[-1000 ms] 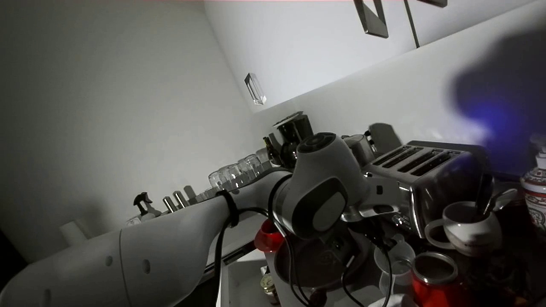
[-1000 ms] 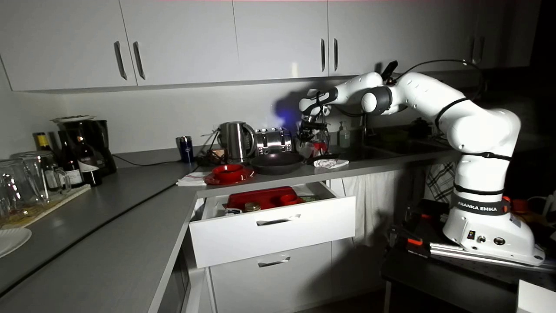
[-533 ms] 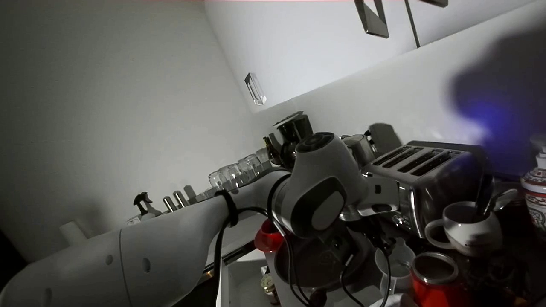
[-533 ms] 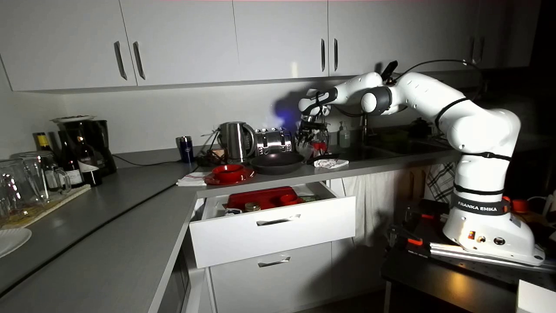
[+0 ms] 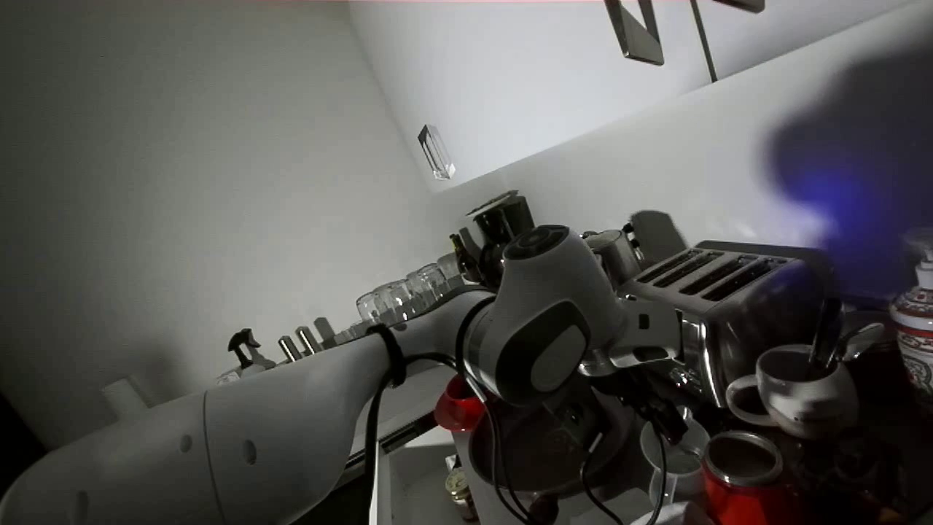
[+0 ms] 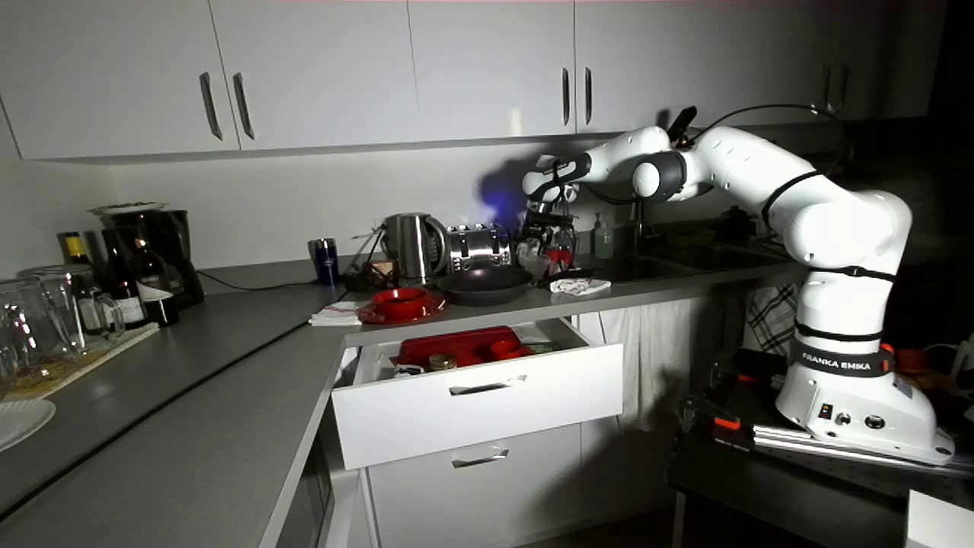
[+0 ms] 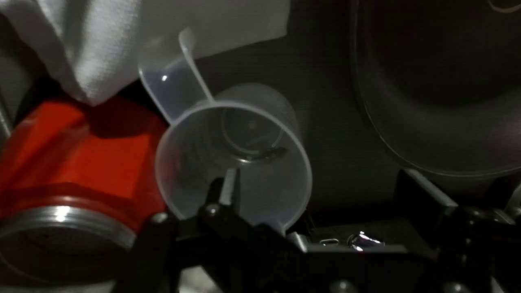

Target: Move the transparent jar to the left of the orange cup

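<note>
White overhead cabinets (image 6: 319,68): span the top of an exterior view, above a grey countertop (image 6: 175,426).
White jointed robot arm (image 6: 829,228): rises from a dark table (image 6: 761,487) in an exterior view and arches over the countertop.
White-fronted drawer (image 6: 487,403): stands pulled out below the countertop, with a red tray (image 6: 453,348) inside.
Silvery metal four-slot toaster (image 5: 758,292): sits on the countertop in both exterior views.
Dark round frying pan (image 6: 487,283): rests near the countertop's front edge.
Black two-finger gripper (image 7: 325,187): hangs low over the countertop, released, with fingers spread well apart.
White cloth (image 7: 106,44): lies rumpled at the top left of the wrist view.
Short reddish-orange cup with a metal rim (image 7: 89,162): stands at the left of the wrist view.
Transparent jar with a wide round rim (image 7: 236,142): stands upright between cup and pan in the wrist view, just beside the cup; overlapped at the mouth by one gripper finger, inside or above impossible to tell.
</note>
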Robot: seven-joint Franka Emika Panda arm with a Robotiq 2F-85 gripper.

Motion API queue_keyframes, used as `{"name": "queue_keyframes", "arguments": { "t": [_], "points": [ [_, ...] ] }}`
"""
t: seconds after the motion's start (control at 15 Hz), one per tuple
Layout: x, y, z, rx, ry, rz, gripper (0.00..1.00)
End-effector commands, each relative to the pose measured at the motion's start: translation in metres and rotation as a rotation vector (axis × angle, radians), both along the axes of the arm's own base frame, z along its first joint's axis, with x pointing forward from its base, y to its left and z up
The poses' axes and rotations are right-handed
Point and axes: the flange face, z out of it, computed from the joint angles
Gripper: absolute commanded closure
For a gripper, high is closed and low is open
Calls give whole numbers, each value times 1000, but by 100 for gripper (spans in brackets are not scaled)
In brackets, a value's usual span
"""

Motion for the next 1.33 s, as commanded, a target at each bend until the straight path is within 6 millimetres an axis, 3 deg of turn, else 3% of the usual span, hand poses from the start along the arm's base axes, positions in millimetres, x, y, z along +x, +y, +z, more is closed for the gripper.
{"name": "queue_keyframes", "arguments": {
  "t": [0.0, 0.4, 0.73, 0.93, 1.27],
  "points": [
    [1, 5, 23, -25, -24, 26, 0],
    [-7, 16, 92, -52, -75, 83, 0],
    [-35, 24, 142, -63, 5, 126, 0],
    [-59, 26, 155, -78, 74, 157, 0],
    [-100, 28, 156, -130, 177, 221, 0]
  ]
}}
